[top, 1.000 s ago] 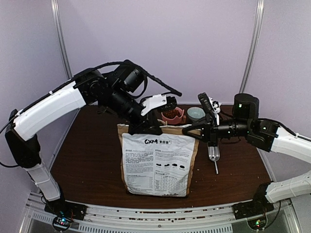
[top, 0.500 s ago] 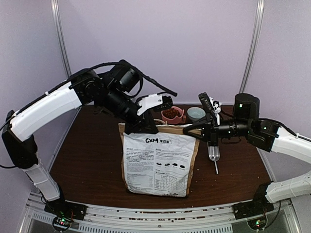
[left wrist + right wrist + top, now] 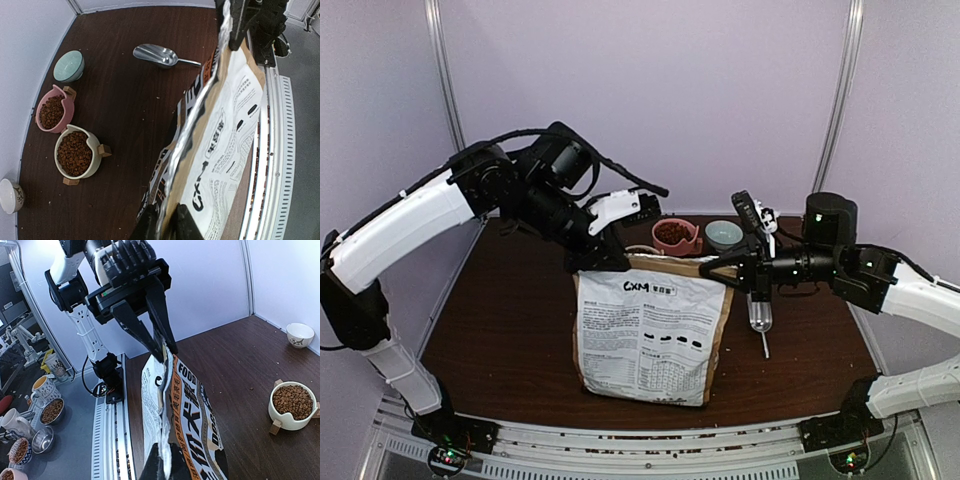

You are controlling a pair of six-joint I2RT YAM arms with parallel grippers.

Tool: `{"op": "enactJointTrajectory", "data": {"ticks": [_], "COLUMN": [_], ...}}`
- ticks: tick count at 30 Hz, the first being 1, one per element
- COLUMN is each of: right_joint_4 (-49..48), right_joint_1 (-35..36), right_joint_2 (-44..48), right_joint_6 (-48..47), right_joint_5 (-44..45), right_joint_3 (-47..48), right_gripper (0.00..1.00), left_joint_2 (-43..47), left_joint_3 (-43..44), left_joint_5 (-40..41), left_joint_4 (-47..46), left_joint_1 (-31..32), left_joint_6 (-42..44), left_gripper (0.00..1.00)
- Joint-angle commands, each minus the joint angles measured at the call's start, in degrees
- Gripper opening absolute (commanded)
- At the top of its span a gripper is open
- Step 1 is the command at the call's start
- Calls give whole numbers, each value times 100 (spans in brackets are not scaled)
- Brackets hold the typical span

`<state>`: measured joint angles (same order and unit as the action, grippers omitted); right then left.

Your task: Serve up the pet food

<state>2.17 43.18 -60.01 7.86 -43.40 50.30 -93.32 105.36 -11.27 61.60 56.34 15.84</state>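
Pet food [image 3: 73, 153], small reddish-brown kibble: heaped in a cream ceramic bowl [image 3: 95, 150] and a pink bowl [image 3: 70, 107], at the left of the left-wrist view. The teal bowl [image 3: 68, 65] above them holds none.
Silver metal scoop [image 3: 156, 54]: lies empty at top centre.
Printed white-and-brown bag [image 3: 225, 150]: upright. The right gripper [image 3: 162, 467] pinches its rim. The left gripper [image 3: 166, 220] sits narrowly astride the rim; whether it grips cannot be told.
Status: two bowls served, and a third apparently remains.

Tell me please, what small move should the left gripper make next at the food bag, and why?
Probably slide the left gripper along the pet food bag's rim toward the left corner, then close it. It straddles the bag's top edge, the right gripper pinches the other corner, and the bag stands upright.
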Motion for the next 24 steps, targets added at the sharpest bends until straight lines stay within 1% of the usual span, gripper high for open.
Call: {"op": "enactJointTrajectory", "data": {"ticks": [1, 2, 3, 6, 7, 8, 10, 12, 14, 15, 21, 22, 24], "right_joint_4": [-158, -158, -157, -154, -148, -148, -149, -148, -152, -152, -144, -135, -127], "right_joint_1": [-83, -82, -82, -86, -86, -77, -94, -88, -90, -90, -99, -103, -108], "right_joint_2": [372, 376, 384, 419, 432, 437, 448, 453, 453, 455, 451, 454, 455], "right_joint_6": [-3, 4, 1, 4, 5, 1, 6, 5, 6, 5, 5, 1, 5], "right_joint_5": [-3, -2, 9, 26, 25, 32, 33, 41, 48, 50, 60, 59, 64], "right_joint_3": [85, 85, 78, 66, 67, 62, 51, 42, 35, 36, 39, 35, 29], "right_gripper": [0, 0, 0, 0, 0, 0, 0, 0, 0, 0, 0, 0, 0], "left_joint_2": [267, 281, 295, 354, 384, 411, 451, 472, 498, 512, 632, 665, 734], "left_joint_3": [-132, -152, -182, -262, -295, -330, -385, -436, -497, -518, -692, -711, -762], "left_joint_5": [808, 817, 814, 872, 931, 976, 1077, 1169, 1221, 1226, 1355, 1378, 1408], "left_joint_4": [301, 303, 303, 308, 296, 277, 272, 272, 273, 268, 211, 199, 154], "left_joint_1": [-219, -227, -240, -278, -295, -310, -331, -341, -359, -372, -492, -518, -543], "left_joint_6": [7, 15, 16, 1, -13, -26, -33, -29, -28, -28, -42, -45, -54], "left_gripper": [8, 2, 0, 0, 1, 7, 13, 13, 7, 0, 0, 2, 8]}}
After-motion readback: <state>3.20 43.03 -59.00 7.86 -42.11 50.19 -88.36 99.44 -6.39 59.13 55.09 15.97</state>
